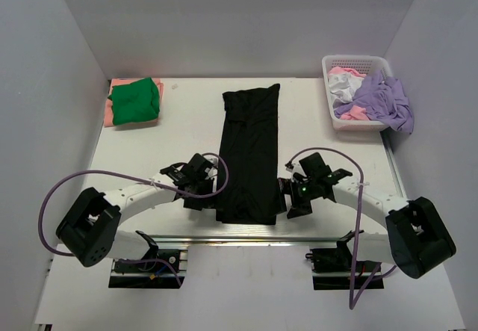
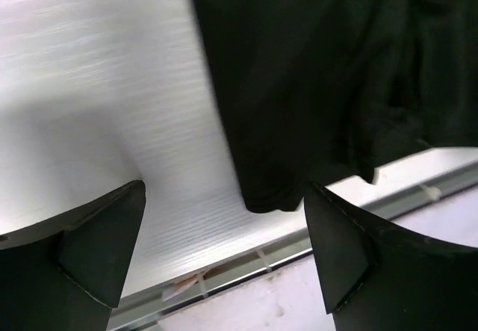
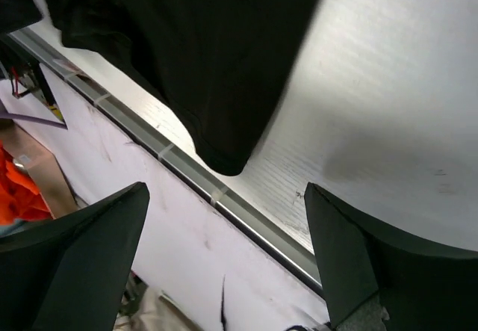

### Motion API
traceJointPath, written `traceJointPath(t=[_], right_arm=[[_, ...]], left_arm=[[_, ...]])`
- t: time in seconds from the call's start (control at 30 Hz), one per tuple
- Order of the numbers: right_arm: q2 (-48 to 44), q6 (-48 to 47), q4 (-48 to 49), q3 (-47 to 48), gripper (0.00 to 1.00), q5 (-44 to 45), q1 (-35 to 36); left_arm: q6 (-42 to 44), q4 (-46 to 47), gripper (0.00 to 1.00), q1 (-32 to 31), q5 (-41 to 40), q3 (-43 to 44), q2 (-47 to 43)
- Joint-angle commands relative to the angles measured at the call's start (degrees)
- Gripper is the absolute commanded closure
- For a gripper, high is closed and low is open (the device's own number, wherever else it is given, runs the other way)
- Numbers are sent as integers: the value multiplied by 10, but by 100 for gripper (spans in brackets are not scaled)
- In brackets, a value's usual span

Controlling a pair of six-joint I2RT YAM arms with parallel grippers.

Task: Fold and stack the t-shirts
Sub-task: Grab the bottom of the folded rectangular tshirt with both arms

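Observation:
A black t-shirt point(image 1: 250, 152), folded into a long narrow strip, lies in the middle of the table and runs from far to near. My left gripper point(image 1: 212, 194) is open and empty beside its near left corner point(image 2: 261, 196). My right gripper point(image 1: 288, 196) is open and empty beside its near right corner point(image 3: 224, 159). In both wrist views the corner lies just beyond the spread fingers point(image 2: 358, 256) point(image 3: 351, 256), and nothing is held. A folded green t-shirt point(image 1: 136, 98) rests on a salmon-pink one point(image 1: 110, 113) at the far left.
A white lattice basket point(image 1: 351, 66) at the far right holds lavender point(image 1: 385, 98), white point(image 1: 342, 86) and pale pink cloth; the lavender hangs over its right rim. The table's metal front edge point(image 2: 299, 249) runs just below both grippers. White walls enclose the table.

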Motion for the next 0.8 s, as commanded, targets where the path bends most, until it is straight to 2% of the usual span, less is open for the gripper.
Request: traceJointPath(t=[0.0,0.1,0.3,0.37,0.43,0.53,0.57,0.6,0.77], right_arm=[[2,53,44,-19,10,1,17],[12,79,99,-40,14,-15,26],[63,82,113,-36,21,-16,44],[81,81,112,-31,29,-22,46],[88,80,114,-29,35,-22,53],[95,83,121,-30,47,-16,58],[101,84,121,-28,58,-17,59],[103,83,123,-27,62,-16,62],[122,83,119,-20,76,-7,65]], left_arm=[[12,44,4,-6,60,-15,-14],[23,61,8,-6,97,-22,14],[28,81,23,-6,123,-54,43],[28,81,30,-6,131,-62,43],[28,81,31,-6,139,-80,30],[22,120,40,-6,181,-104,24],[22,128,44,-6,187,-104,24],[22,128,45,-6,187,-104,35],[36,105,59,-6,150,-77,79]])
